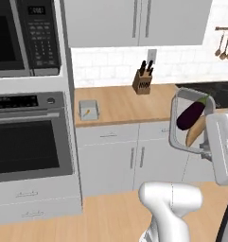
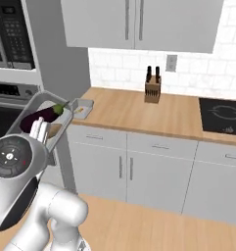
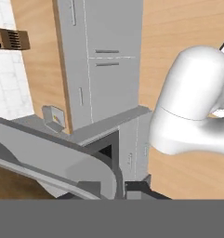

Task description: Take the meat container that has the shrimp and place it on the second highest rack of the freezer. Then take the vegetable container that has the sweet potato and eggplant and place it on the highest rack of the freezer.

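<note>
My gripper [image 1: 206, 144] is shut on the rim of the vegetable container [image 1: 173, 122], a grey tray held tilted in the air in front of the counter. Inside it lie the dark purple eggplant [image 1: 190, 115] and the tan sweet potato [image 1: 196, 132]. The right base view has the same tray [image 2: 37, 101] with the eggplant [image 2: 41, 116] just above my gripper [image 2: 40, 130]. In the hand view the tray's grey wall [image 3: 48, 153] crosses ahead of the fingertips [image 3: 134, 188]. The meat container [image 1: 88, 109] with the small orange shrimp [image 1: 86, 113] rests on the counter's left end. The freezer is out of view.
A knife block [image 1: 142, 81] stands at the back of the wooden counter [image 1: 125, 106]. An oven [image 1: 25, 142] with a microwave [image 1: 21, 38] above it forms the tall stack on the left. A black cooktop [image 2: 222, 115] lies on the right, and utensils [image 1: 224, 45] hang on the wall.
</note>
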Robot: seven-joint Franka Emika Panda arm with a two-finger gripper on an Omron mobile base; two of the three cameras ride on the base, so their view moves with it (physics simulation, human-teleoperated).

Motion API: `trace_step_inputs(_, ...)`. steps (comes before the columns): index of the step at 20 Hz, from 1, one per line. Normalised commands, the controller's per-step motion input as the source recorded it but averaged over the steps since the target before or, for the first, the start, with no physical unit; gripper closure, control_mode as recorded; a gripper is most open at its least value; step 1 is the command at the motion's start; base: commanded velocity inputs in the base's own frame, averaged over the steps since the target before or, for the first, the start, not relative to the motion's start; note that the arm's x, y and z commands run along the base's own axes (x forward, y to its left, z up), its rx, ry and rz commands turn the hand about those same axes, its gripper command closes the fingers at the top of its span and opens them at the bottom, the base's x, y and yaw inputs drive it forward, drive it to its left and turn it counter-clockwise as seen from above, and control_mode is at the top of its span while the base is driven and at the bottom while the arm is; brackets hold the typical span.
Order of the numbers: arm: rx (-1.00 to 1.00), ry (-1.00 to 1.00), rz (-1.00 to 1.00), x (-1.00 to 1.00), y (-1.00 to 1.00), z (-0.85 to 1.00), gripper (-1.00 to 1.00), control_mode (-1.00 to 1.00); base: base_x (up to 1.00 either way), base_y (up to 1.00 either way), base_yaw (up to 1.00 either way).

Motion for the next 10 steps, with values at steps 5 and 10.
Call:
trace_step_inputs(5, 0.00, 0.00, 0.00, 0.00, 0.00, 0.00, 1.00, 1.00, -0.11, 0.03, 0.55)
trace_step_inputs(10, 0.00, 0.00, 0.00, 0.00, 0.00, 0.00, 1.00, 1.00, 0.00, 0.00, 0.71)
